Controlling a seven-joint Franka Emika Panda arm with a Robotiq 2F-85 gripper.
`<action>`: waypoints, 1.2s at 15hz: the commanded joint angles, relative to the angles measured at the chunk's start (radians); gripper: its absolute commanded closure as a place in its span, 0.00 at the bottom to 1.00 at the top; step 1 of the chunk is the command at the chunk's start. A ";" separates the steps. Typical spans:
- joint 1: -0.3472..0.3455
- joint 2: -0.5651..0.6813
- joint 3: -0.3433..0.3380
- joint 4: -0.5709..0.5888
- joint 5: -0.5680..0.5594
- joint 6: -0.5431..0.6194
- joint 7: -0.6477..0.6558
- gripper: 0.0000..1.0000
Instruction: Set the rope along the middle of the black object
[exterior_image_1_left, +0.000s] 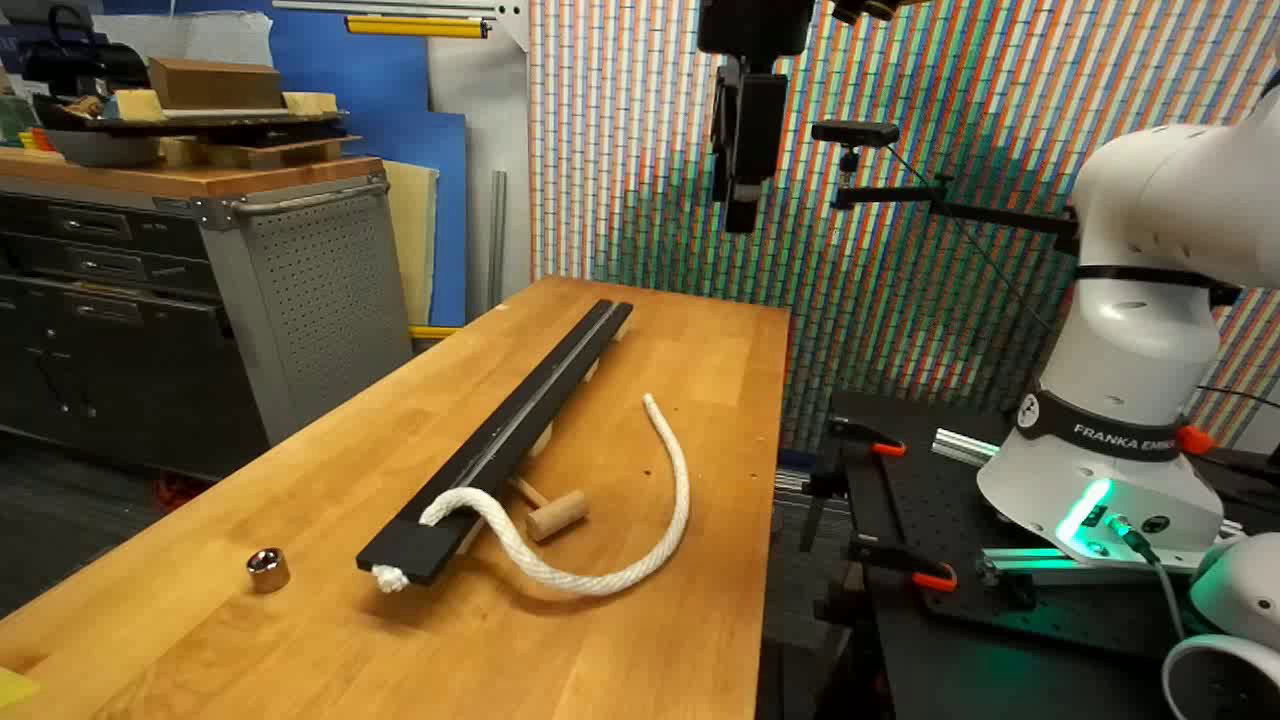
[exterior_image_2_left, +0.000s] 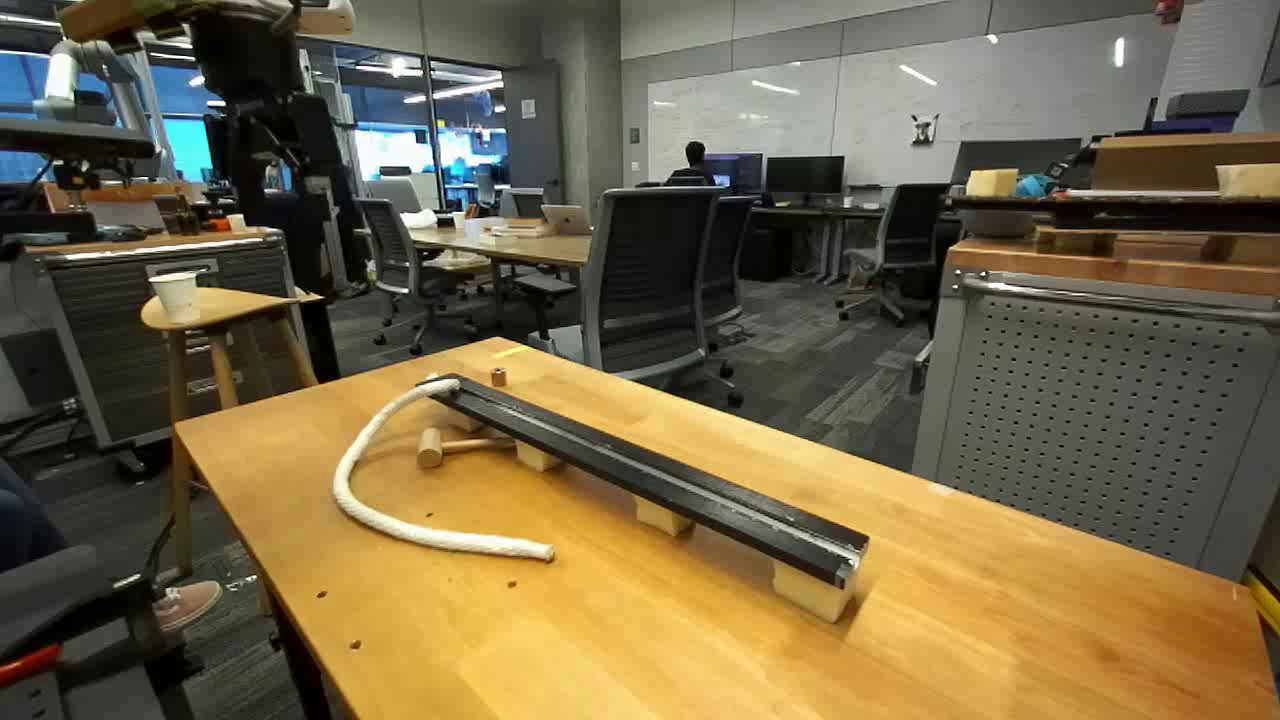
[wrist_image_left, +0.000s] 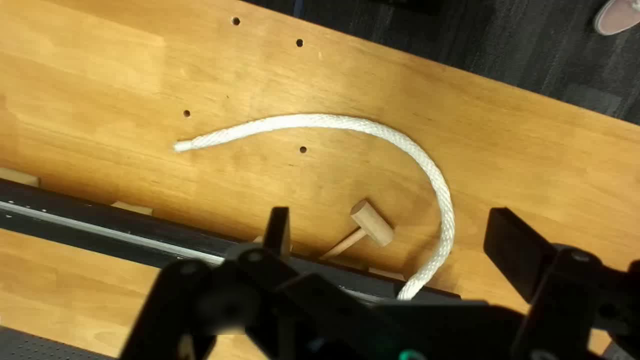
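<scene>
Gripper (wrist_image_left: 389, 230), jaws spread and empty, hangs above the rope (wrist_image_left: 372, 127), only one end of which meets the black bar (exterior_image_2_left: 640, 465), the rest unlaid.

Wooden mallet (wrist_image_left: 372, 223), shiny cylinder (exterior_image_1_left: 267, 573)

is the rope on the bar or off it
Mostly off: the rope meets the bar at one end; the rest curves over the table.

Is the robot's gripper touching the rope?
Apart. In an exterior view, the gripper hangs high up, and striped backdrop and table show plainly between it and the rope below.
</scene>
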 joint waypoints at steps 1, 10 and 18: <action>0.013 0.001 -0.012 0.004 -0.006 -0.001 0.005 0.00; -0.006 0.010 0.000 0.000 -0.022 0.023 0.075 0.00; -0.108 0.122 0.010 -0.002 -0.094 0.106 0.481 0.00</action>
